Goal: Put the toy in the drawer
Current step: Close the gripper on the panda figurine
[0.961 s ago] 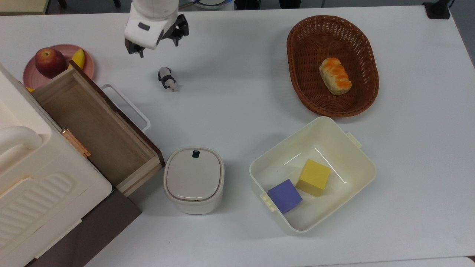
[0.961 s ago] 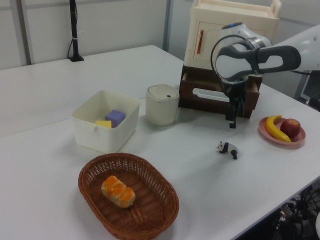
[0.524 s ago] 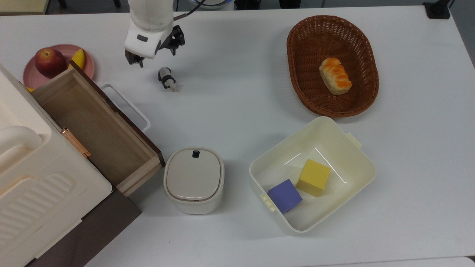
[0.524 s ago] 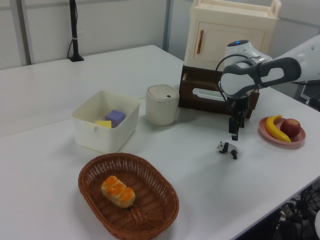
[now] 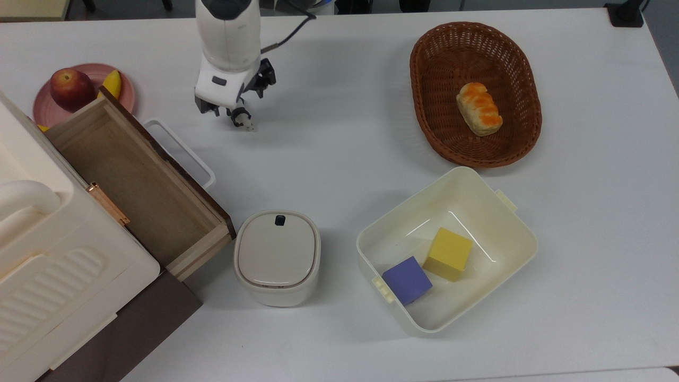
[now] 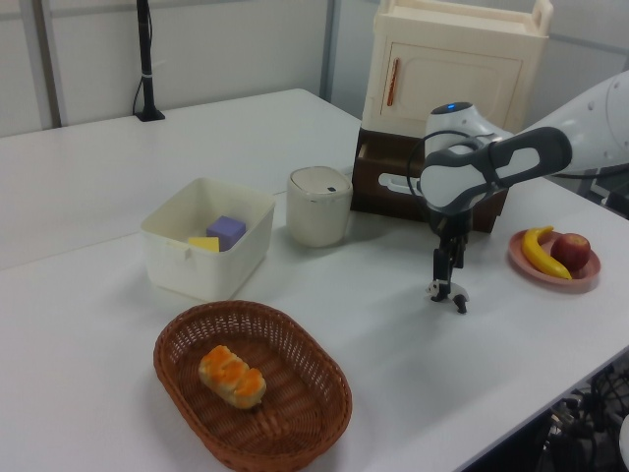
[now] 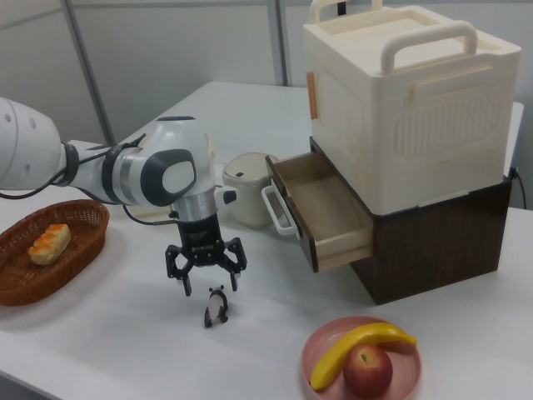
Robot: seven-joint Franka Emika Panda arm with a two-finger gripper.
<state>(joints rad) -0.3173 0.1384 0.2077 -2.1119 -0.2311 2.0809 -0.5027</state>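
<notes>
The toy (image 5: 244,122), a tiny black-and-white panda, stands on the white table; its rear is hidden under the gripper in the top view. My gripper (image 5: 225,110) hangs open just above it, pointing down. In the right view the fingers spread on either side above the toy (image 7: 216,307), and the gripper (image 7: 209,283) is not touching it. The left view shows the gripper (image 6: 445,281) right over the toy (image 6: 451,295). The drawer (image 5: 132,178) is pulled out of the cream cabinet and has nothing in it. It lies at the top view's left of the toy, with its white loop handle (image 5: 180,151).
A pink plate (image 5: 125,96) with an apple and a banana sits behind the drawer. A lidded cream container (image 5: 277,257) stands by the drawer's front corner. A cream tub (image 5: 477,185) holds a yellow and a purple cube. A wicker basket (image 5: 424,58) holds a bread roll.
The gripper has come down toward the toy. The toy has not moved.
</notes>
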